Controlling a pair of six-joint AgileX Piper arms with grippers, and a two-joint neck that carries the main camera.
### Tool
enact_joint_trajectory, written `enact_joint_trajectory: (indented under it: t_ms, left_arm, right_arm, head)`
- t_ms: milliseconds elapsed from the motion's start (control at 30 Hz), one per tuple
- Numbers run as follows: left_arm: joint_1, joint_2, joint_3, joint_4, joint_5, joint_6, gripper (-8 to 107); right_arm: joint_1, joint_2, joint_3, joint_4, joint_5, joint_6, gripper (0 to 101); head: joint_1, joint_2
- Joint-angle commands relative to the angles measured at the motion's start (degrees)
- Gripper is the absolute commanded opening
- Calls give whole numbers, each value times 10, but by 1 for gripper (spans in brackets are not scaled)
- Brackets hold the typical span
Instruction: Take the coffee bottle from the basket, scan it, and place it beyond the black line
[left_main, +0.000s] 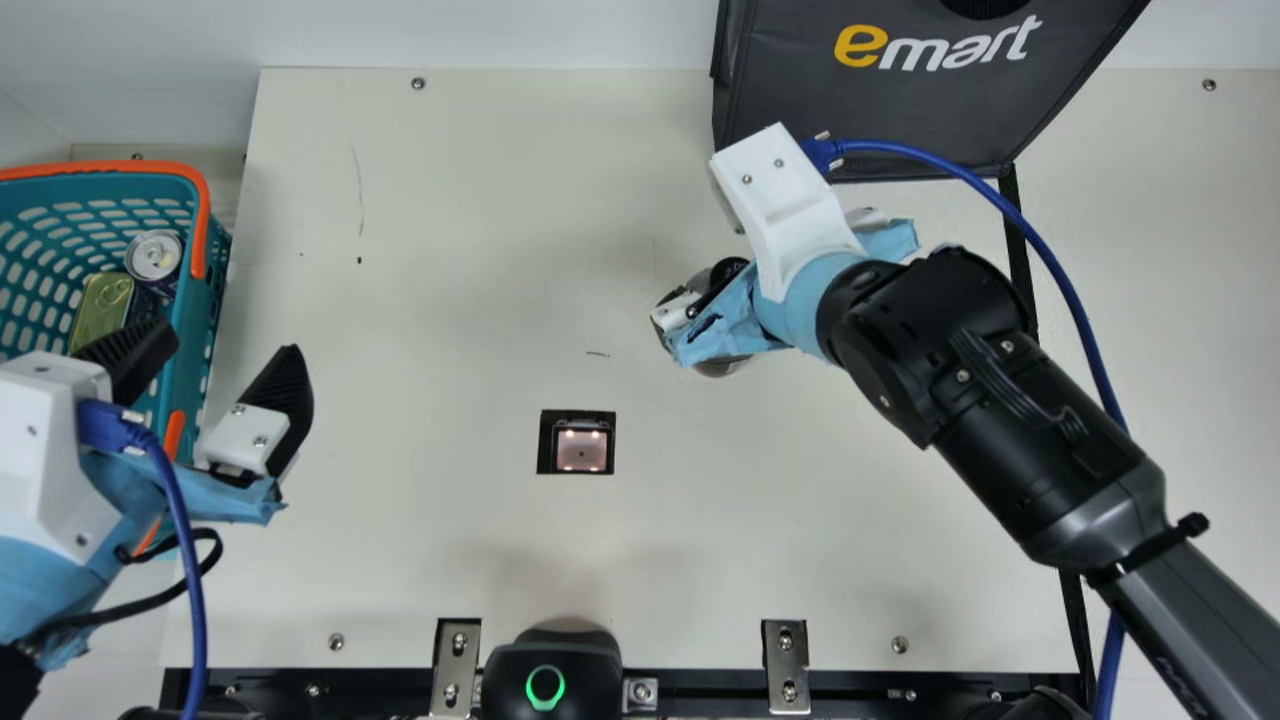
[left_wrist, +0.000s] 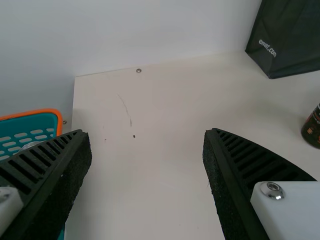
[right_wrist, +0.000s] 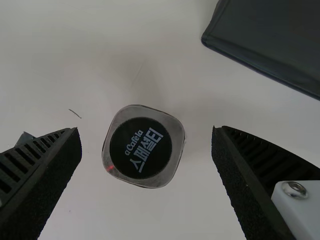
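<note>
Main view: your right claw (left_main: 722, 310) is at two o'clock from the scanner (left_main: 580, 450), the bottle (right_wrist: 142, 147) untouched between its parted fingers; your left claw (left_main: 225, 358), also spread, is at the basket's (left_main: 110, 167) three o'clock rim.

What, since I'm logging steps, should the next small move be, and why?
Probably closing the right gripper on the bottle: its fingers stand open to either side of it, and the bottle stands on the table, short of the black line.
</note>
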Motion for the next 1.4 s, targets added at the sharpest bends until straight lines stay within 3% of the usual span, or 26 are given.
enact_joint_trajectory:
  t_ms: [0, 367, 833, 1367]
  left_arm:
    - [0, 0, 0, 0, 0, 0, 90]
    - [0, 0, 0, 0, 0, 0, 90]
    - [0, 0, 0, 0, 0, 0, 90]
    - [0, 0, 0, 0, 0, 0, 90]
  right_arm:
    - [1, 2, 1, 1, 0, -1, 91]
    - [5, 19, 3, -2, -4, 1, 91]
    - [7, 29, -1, -5, -6, 9, 0]
    - [3, 14, -30, -16, 10, 9, 0]
  head:
    - [-16, 1]
    - [-16, 1]
    - [-16, 1]
    - [-16, 1]
